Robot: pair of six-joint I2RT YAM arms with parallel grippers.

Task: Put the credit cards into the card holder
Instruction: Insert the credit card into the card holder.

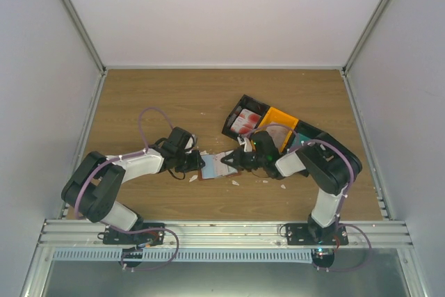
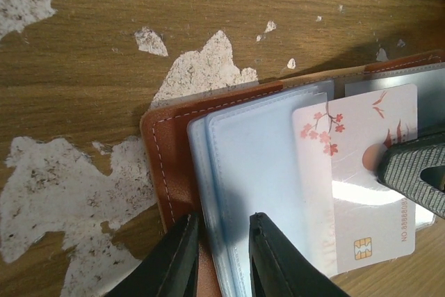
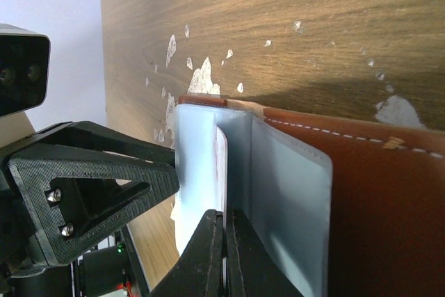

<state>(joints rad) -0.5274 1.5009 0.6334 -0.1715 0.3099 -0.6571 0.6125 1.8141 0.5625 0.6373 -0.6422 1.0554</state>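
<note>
Jaws of the left gripper [image 2: 221, 233] stand part open at the blue-grey pocket leaves of the single card holder [image 2: 165, 151], open on the table [image 2: 208, 5] between the arms; the right gripper [image 3: 224, 226] is pinched tight on one pinkish-white card [image 2: 354, 172] against those leaves. Both arms reach low and inward, elbows out; a second, red-and-white card [image 1: 243, 122] lies in the black bin [image 1: 234, 110] beyond
</note>
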